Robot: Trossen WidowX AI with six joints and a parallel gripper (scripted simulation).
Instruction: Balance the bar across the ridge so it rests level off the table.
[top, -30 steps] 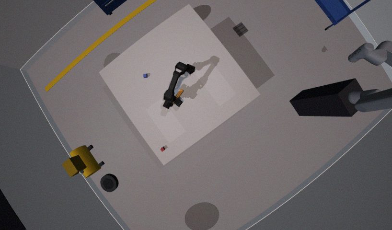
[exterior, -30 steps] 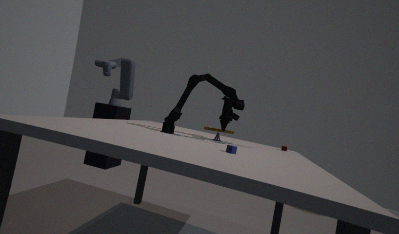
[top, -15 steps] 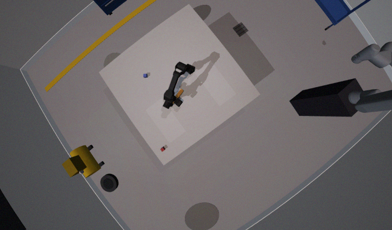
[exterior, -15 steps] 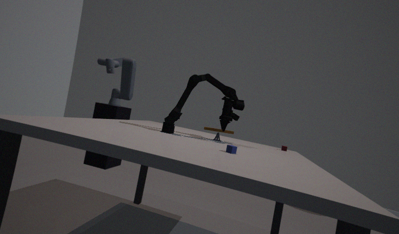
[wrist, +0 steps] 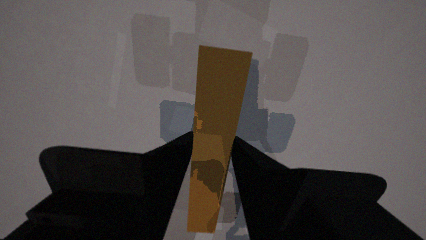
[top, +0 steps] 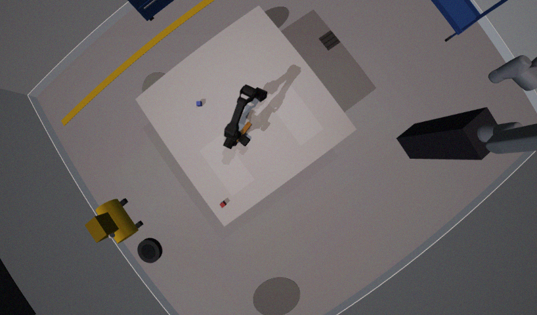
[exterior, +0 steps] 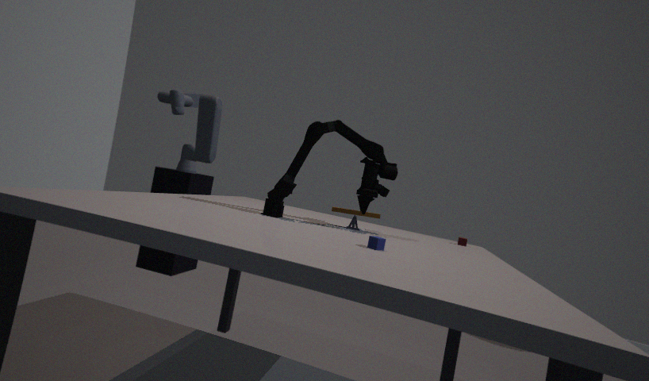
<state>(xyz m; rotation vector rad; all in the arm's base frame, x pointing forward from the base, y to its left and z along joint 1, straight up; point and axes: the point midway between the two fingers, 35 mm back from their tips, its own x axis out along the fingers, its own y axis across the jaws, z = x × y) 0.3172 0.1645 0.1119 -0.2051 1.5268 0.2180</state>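
The bar [top: 246, 128] [exterior: 342, 209] [wrist: 222, 85] is observed to be straight, slim and orange-brown, with flat faces and square-cut ends; patches of shadow mottle its upper face in the wrist view. It is off the table [top: 185, 97] [exterior: 318, 278] [wrist: 50, 75], directly above the grey ridge [exterior: 353, 223]. In the exterior view it runs from ten o'clock towards four, a slope similar to that of the tilted tabletop, so true level cannot be certified.

Contact between bar and ridge cannot be confirmed: the two are very close, and the light is dim. From the top, the gripper [top: 239, 138] [exterior: 363, 212] [wrist: 212, 138] covers part of the bar, and the ridge is not distinguishable. The wrist view cuts off the rear of both fingers.

The black arm [top: 236, 115] [exterior: 301, 155] rises from its base, at nine o'clock from the gripper in the exterior view, arches over and points its fingers down towards six. The jaws are partly open, closed firmly against the bar's two sides. Seen from the top, the blue cube [top: 199, 104] [exterior: 376, 243] lies towards ten o'clock of the gripper, the red cube [top: 223, 204] [exterior: 462, 241] between six and seven.
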